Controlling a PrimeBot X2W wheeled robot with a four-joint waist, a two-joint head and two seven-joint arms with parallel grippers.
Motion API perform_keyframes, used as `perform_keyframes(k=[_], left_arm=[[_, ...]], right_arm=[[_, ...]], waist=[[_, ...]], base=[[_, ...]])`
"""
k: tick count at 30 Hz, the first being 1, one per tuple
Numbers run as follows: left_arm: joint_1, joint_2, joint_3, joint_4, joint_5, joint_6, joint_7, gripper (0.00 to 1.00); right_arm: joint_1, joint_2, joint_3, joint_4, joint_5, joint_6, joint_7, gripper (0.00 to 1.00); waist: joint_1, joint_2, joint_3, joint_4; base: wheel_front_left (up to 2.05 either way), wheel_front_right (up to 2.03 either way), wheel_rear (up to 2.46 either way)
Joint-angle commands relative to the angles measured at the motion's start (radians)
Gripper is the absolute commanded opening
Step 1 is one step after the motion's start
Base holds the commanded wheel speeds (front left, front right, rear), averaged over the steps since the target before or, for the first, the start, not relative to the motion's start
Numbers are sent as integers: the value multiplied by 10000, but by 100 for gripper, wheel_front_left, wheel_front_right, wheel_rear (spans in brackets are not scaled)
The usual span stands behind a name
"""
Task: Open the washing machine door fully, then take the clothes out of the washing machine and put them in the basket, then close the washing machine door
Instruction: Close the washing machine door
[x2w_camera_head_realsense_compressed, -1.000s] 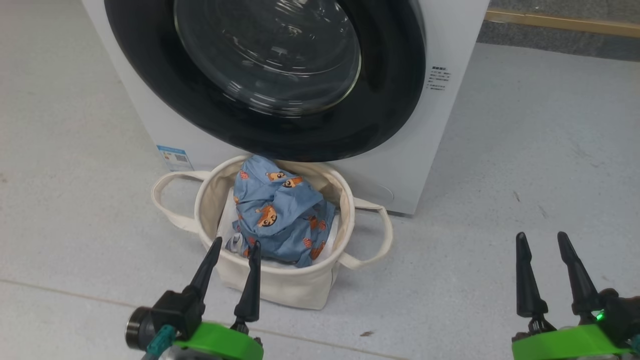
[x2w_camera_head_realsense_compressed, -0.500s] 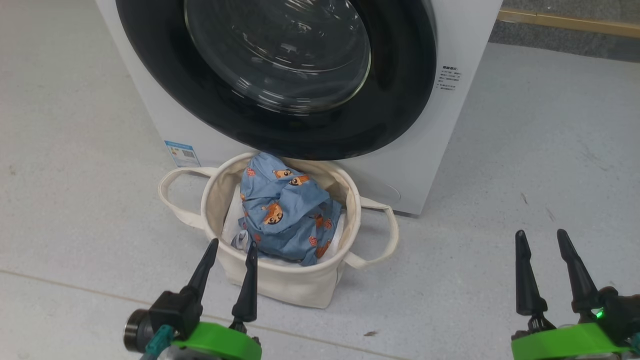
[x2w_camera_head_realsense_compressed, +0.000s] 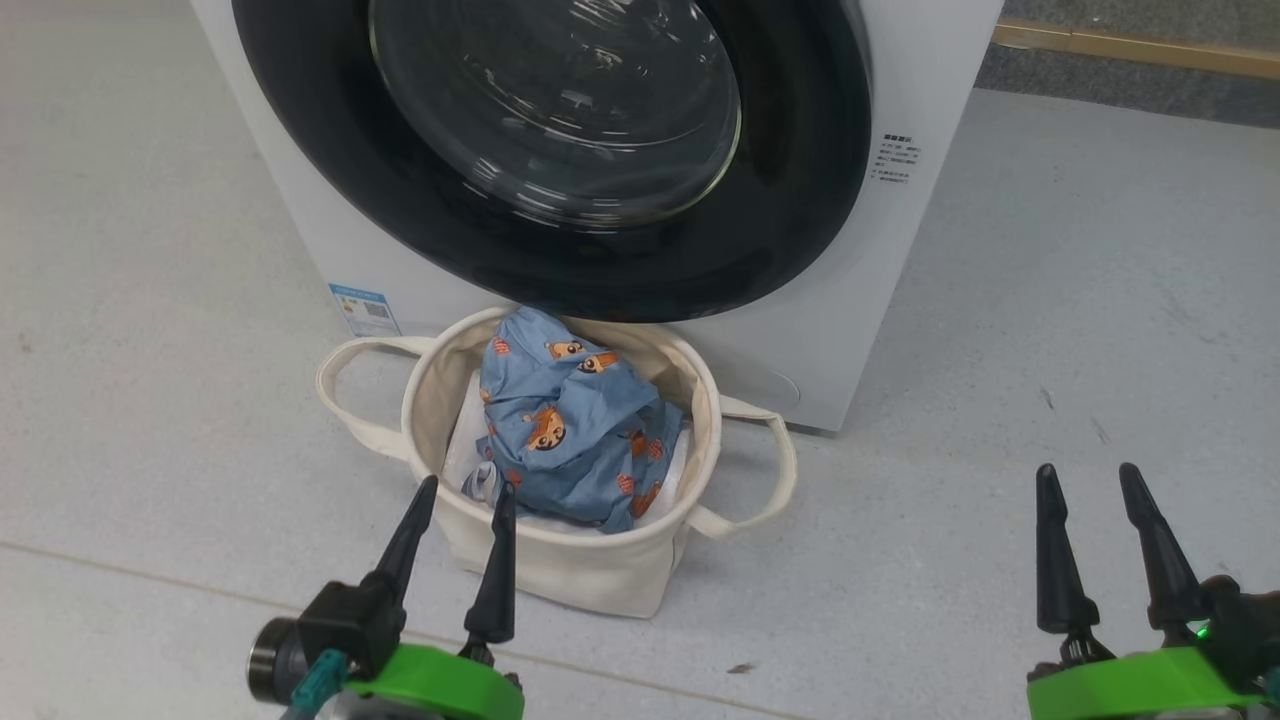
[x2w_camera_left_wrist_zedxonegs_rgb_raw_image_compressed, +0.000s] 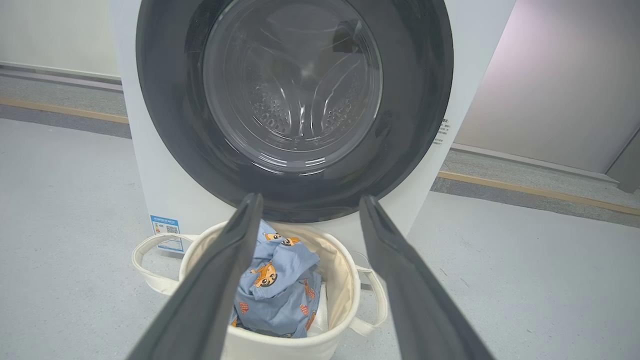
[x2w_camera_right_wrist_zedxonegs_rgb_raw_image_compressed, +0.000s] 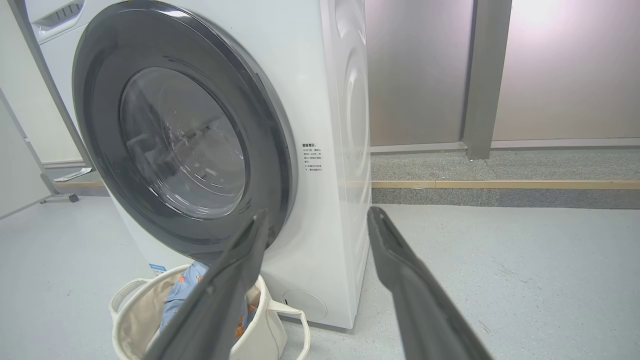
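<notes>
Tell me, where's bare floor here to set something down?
The widest bare floor lies right of the washing machine, ahead of the right hand. Another bare stretch runs left of the basket and machine. It is crowded where the basket, holding the clothes, stands close below the washing machine door.

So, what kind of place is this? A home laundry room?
Probably not a home: more likely a test hall or lab set up for laundry. A front-loading washing machine stands on a wide grey floor, with frosted wall panels behind and a canvas basket of clothes before it.
</notes>
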Motion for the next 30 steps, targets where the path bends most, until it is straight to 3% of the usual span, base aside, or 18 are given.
perform_keyframes(k=[1, 30], left_arm=[[-194, 64, 284, -358, 21, 61, -120, 100], [-233, 64, 159, -307, 12, 130, -120, 100]], right_arm=[[-372, -78, 186, -288, 5, -2, -46, 100], [-490, -78, -108, -195, 307, -2, -46, 100]], waist=[[0, -1, 1, -1], [0, -1, 50, 15]], base=[[0, 0, 0], [0, 0, 0]])
